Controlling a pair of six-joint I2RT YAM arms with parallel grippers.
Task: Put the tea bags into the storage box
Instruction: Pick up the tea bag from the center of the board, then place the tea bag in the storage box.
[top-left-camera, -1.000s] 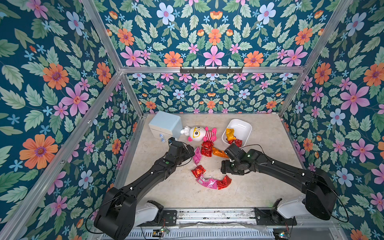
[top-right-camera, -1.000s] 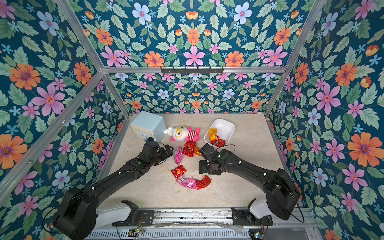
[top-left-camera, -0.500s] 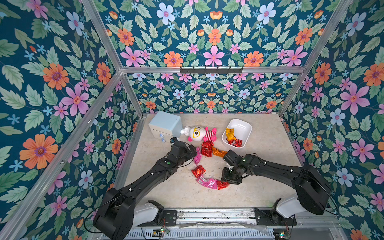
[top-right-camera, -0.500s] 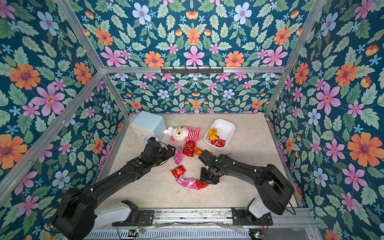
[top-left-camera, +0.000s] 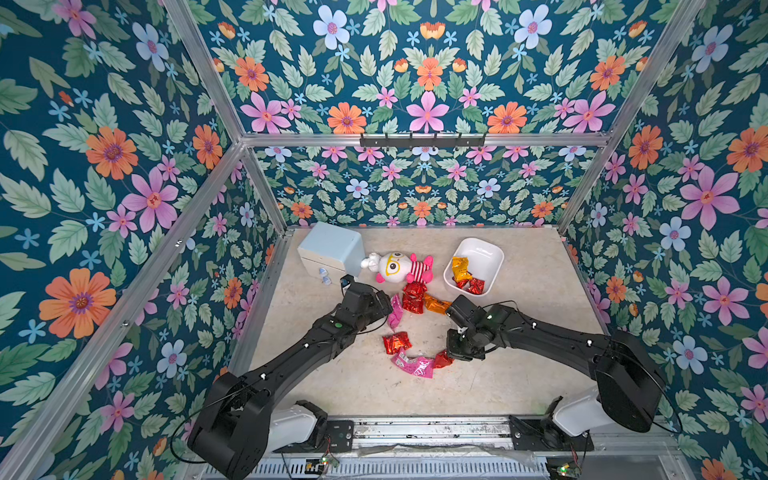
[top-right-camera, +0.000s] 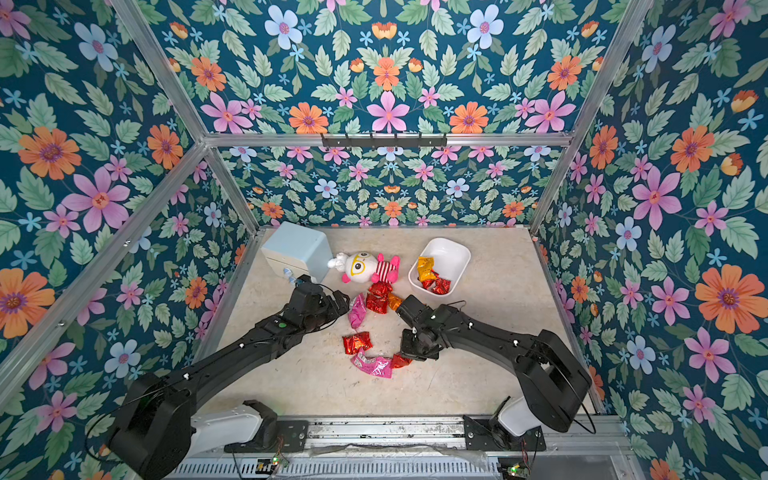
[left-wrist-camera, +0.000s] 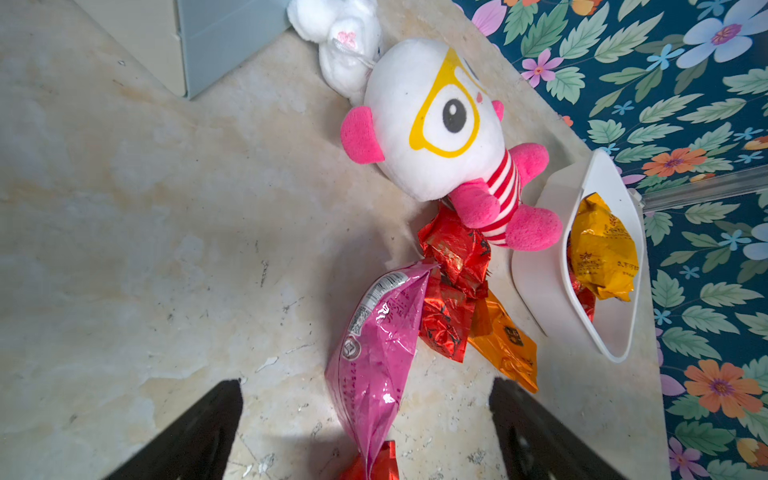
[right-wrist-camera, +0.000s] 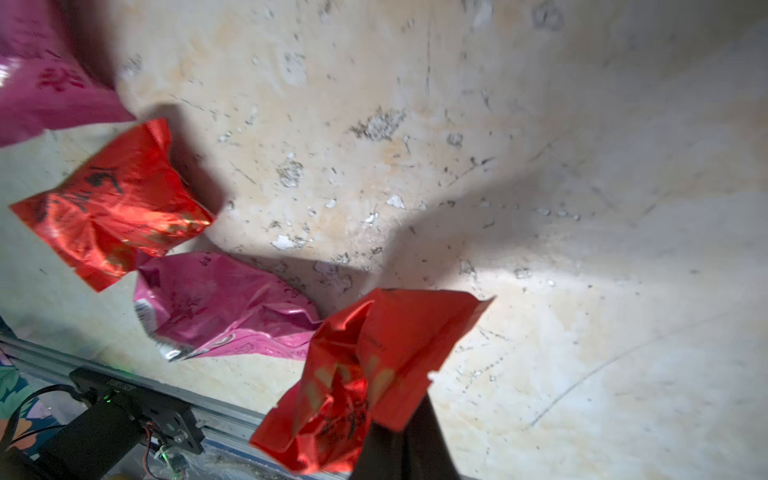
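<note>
1. In both top views, your right pincer (top-left-camera: 455, 353) is clenched on a crumpled red foil tea bag (top-left-camera: 442, 360) toward the front of the beige marbled surface (top-left-camera: 519, 365). That bag touches the end of a long pink foil tea bag (top-left-camera: 413, 365). A flat red foil tea bag (top-left-camera: 396, 343) lies just beside the pink one.
2. The white rounded plastic storage box (top-left-camera: 492, 259) stands at the back right. It holds an orange-yellow foil tea bag (top-left-camera: 459, 268) and small red foil tea bags (top-left-camera: 473, 286).
3. Outside the box, near its front corner, you have stacked red foil tea bags (top-left-camera: 413, 297), an orange foil tea bag (top-left-camera: 434, 303) and a second pink foil tea bag (top-left-camera: 395, 313).
4. A pink-and-white plush doll (top-left-camera: 395, 266) lies between the box and a pale blue cube cabinet (top-left-camera: 332, 249).
5. In the left wrist view, your left pincer (left-wrist-camera: 365, 386) is released, its fingers (left-wrist-camera: 199, 428) spread wide. The second pink foil tea bag (left-wrist-camera: 374, 353) lies between them, gripped by neither. Its far end overlaps the stacked red foil tea bags (left-wrist-camera: 453, 257), which the doll's leg touches. The orange foil tea bag (left-wrist-camera: 505, 349) lies near the box wall (left-wrist-camera: 540, 270).
6. In the right wrist view, the right pincer (right-wrist-camera: 399, 440) is clamped on the crumpled red foil tea bag (right-wrist-camera: 365, 365). The long pink foil tea bag (right-wrist-camera: 220, 307) and the flat red foil tea bag (right-wrist-camera: 112, 203) lie on the surface beyond it.
</note>
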